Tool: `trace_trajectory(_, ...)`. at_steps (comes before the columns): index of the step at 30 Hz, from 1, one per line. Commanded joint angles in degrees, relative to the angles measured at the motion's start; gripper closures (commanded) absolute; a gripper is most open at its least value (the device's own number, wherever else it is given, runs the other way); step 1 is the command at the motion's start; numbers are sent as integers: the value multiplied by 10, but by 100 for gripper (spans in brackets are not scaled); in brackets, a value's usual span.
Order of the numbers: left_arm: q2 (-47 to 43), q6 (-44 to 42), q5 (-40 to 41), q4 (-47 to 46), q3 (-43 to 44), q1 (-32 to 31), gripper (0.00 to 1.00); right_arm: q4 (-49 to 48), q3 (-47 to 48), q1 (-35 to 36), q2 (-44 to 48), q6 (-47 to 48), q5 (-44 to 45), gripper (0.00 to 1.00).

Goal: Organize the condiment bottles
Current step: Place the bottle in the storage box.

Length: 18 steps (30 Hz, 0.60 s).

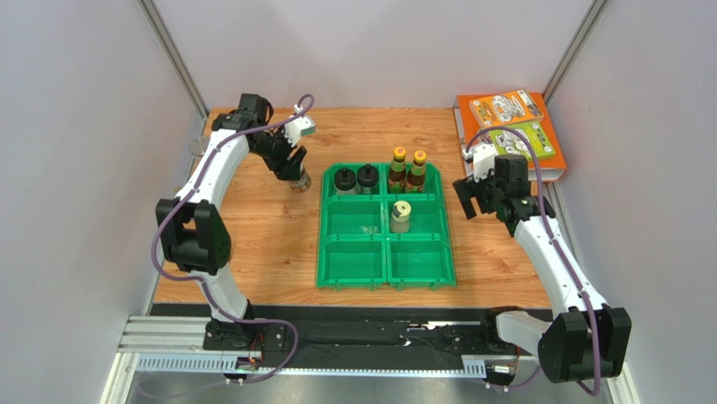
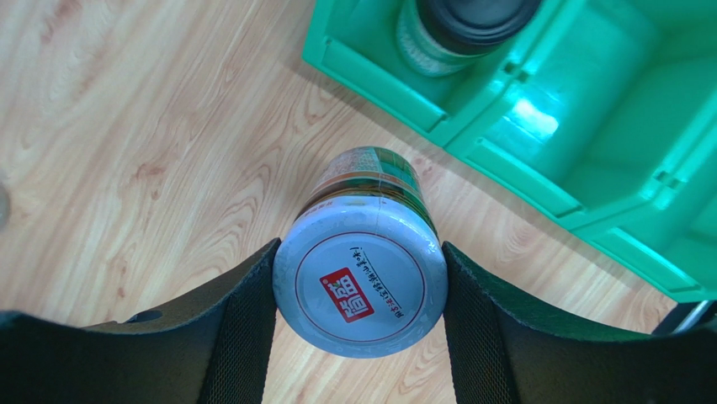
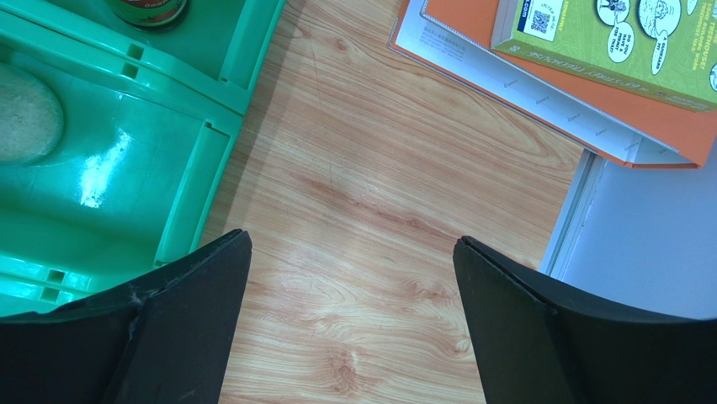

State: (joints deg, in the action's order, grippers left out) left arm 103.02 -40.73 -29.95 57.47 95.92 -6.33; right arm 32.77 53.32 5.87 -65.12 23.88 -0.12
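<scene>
Currently clamped on the silver-capped jar (image 2: pixel 360 290): left end effector (image 1: pixel 290 167), pads against both sides of the cap. Jar upright, just beside the far-left corner of the green bin (image 1: pixel 321 244). Cannot tell whether resting on the table (image 1: pixel 252 244) or just off it. Right end effector (image 3: pixel 351 244) spread wide, holding nothing, above bare table between bin and books (image 1: pixel 509 118).

Step judged: carrying the jar into a compartment. Gripped high, on the cap only, so move slowly, hold vertical, avoid swinging the body. Lift well above the bin wall before crossing; likely snag there, wall right next to jar.

Far-left compartment taken by two black-capped jars (image 1: pixel 344 180), far-right by two amber bottles (image 1: pixel 398 168), middle-right by a pale-capped jar (image 1: pixel 400 215). Best aimed at middle-left or either near compartment; possibly something small and clear in middle-left, too faint to tell. Lower straight down, centre between the dividers, release only after seating the base.

Plenty of open table left of the bin for backing out. Right arm well apart, no conflict expected.
</scene>
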Motion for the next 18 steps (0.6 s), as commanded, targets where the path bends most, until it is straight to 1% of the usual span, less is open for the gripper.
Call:
trace_trajectory(1, -80, 0, -27, -15, -20, -27, 100, -8, 25, 3, 18, 4, -8, 7)
trace_trajectory(6, -141, -1, -36, -5, -54, -65, 100, -8, 26, 2, 22, 3, -9, 7)
trace_trajectory(12, -195, 21, -20, -21, -80, -159, 100, -8, 25, 4, 22, 3, -10, 7)
trace_trajectory(13, -198, 31, -14, -26, -83, -183, 100, -8, 27, 3, 22, 3, -9, 7)
trace_trajectory(18, -183, 60, 19, -73, -93, -241, 100, -8, 25, 2, 28, 1, -12, 7)
